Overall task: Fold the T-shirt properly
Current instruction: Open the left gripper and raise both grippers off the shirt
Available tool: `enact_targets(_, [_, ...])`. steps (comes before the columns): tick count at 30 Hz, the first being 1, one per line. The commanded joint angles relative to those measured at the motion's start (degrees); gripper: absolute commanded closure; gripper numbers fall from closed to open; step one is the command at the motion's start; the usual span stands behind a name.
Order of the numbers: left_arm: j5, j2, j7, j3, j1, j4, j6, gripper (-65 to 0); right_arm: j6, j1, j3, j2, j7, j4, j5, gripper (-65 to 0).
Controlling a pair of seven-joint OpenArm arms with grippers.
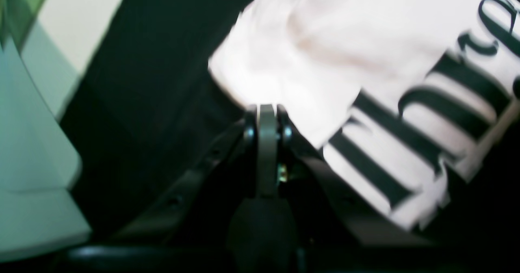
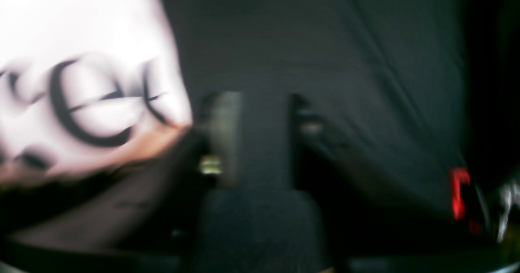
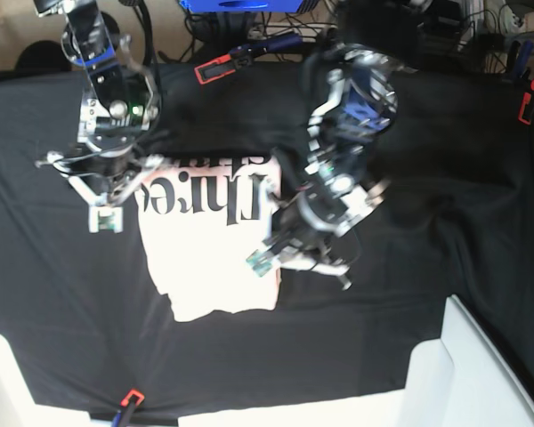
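The work surface is a table covered by a black cloth (image 3: 445,196), creased in several places. The cloth fills most of the base view. At 6 o'clock its edge ends over a pale floor (image 3: 276,411). White panels stand at 5 o'clock (image 3: 467,374) and at 7 o'clock (image 3: 0,382). At 12 o'clock, behind the table, lie cables and a blue object (image 3: 240,4). Red-and-black clamps grip the cloth edge at 12 o'clock (image 3: 215,68), at 2 o'clock (image 3: 522,105) and at 7 o'clock (image 3: 129,400).

The T-shirt (image 3: 209,249) lies flat on the cloth, just left of centre in the base view. Its printed side faces up, with black lettering (image 3: 205,191) along the far edge. The side toward 3 o'clock appears folded over, giving a straight edge there.

The left gripper (image 1: 267,114) is at the shirt's 3 o'clock edge. In the left wrist view its jaws are fully together at the border of a shirt fold. Whether fabric is pinched between them cannot be told.

The right gripper (image 2: 260,131) is at the shirt's far corner, toward 10 o'clock. In the right wrist view its jaws stand a moderate gap apart over bare cloth, just beside the shirt edge (image 2: 81,82). That view is blurred. Nothing shows between the jaws.
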Motion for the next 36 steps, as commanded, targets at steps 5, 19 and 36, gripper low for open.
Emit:
enact_targets(5, [-8.8,-4.3,-6.8,-0.4,1.0,-1.7,0.2,0.0,15.9,-1.8,0.2,-1.7,2.8,2.6,-1.1,-0.4])
enact_targets(19, [-15.7,-8.0,-11.5,-6.9,7.7,-6.7,0.1,-9.4,41.1,-6.0,17.8,-8.4,9.7,5.2,-1.1,-8.1])
enact_targets(36, [-18.0,-11.8,-12.3,-6.0,9.1,-12.5,0.1,-27.9,46.2,-6.1,26.4,-4.9,9.4,4.6,18.7,-21.6])
